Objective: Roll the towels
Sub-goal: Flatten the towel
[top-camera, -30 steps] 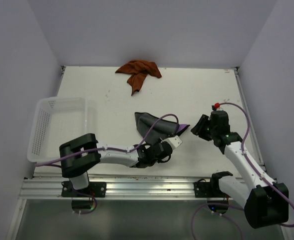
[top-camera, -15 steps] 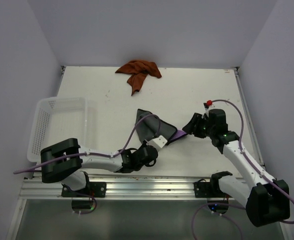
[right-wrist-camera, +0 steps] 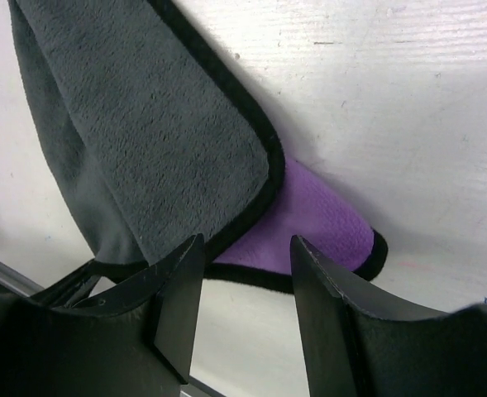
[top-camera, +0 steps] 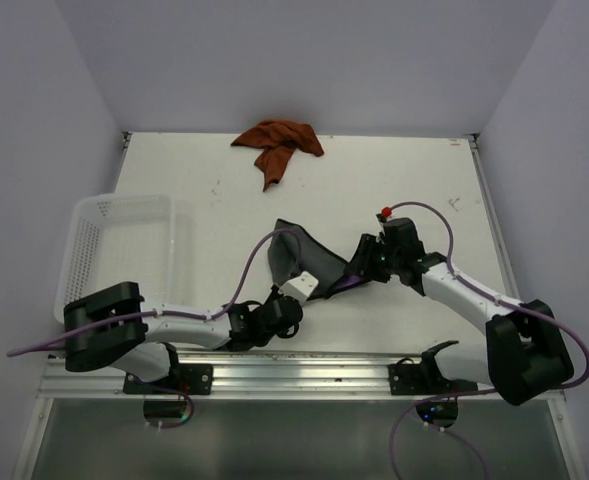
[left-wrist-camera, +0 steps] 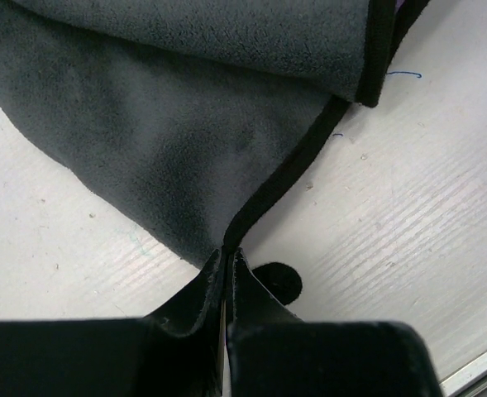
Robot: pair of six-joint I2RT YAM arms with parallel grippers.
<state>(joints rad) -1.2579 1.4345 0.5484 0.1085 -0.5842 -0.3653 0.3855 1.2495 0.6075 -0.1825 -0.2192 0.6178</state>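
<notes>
The purple towel lies crumpled in the middle of the table, dark grey side up, with black edging. My left gripper is shut on its black-edged near corner; in the top view the gripper sits at the towel's near edge. My right gripper is open, its fingers either side of the towel's right corner, where the purple side shows under the grey flap; in the top view it is at the towel's right end. The rust orange-brown towel lies bunched at the far edge.
A white perforated plastic basket stands at the left side of the table. White walls enclose the table on the left, back and right. A metal rail with both arm bases runs along the near edge.
My left gripper has pulled the towel's near corner leftward. My right gripper has moved left to the towel's right corner. The towel has shifted slightly left.
</notes>
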